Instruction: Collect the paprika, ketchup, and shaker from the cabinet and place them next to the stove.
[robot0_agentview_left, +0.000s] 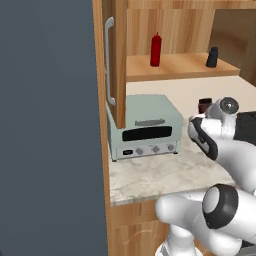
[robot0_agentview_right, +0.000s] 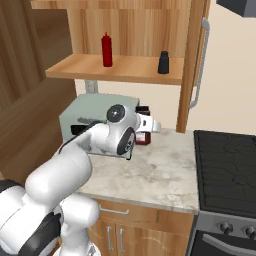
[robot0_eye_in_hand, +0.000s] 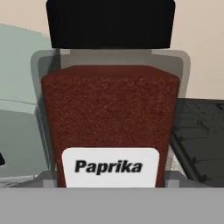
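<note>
Dark reddish-brown squarish paprika jar (robot0_eye_in_hand: 110, 118) upright, pale marbled table (robot0_agentview_right: 160, 175) in view, filling hand (robot0_agentview_right: 148, 126) camera; whether the gripper touches it can't be told.

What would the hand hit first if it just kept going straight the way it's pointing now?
The paprika, or the wall behind the counter if the jar is already in the gripper: in the hand view the jar sits dead ahead and very close, upright, with the counter in view too. Whether the hand already touches it can't be told.
</note>
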